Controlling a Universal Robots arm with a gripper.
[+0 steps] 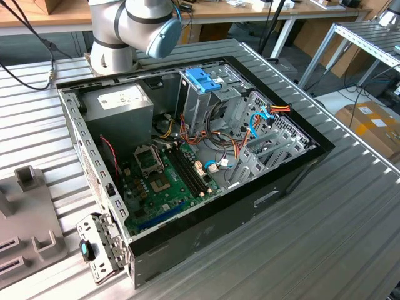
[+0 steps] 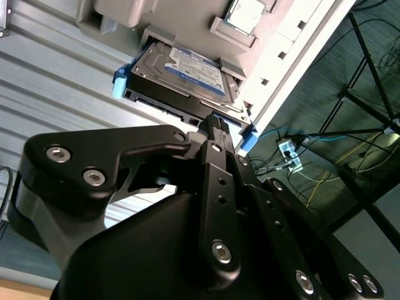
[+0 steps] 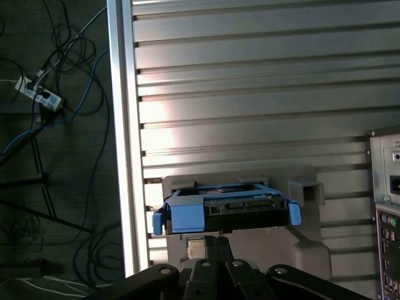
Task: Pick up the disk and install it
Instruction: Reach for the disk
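The tool [image 2: 214, 123] is hovering at the disk [image 2: 187, 70] lying in a grey holder [image 3: 307, 190] on the worktop [image 3: 250, 94]; it is pressed together.

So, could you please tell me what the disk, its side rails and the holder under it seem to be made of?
The disk: silver-grey metal casing with a dull sheen, paper-like label on top. Its side rails: probably plastic, given the uniform matte blue and moulded shapes. The holder: matte grey with rounded corners, likely moulded plastic, though I can't be sure.
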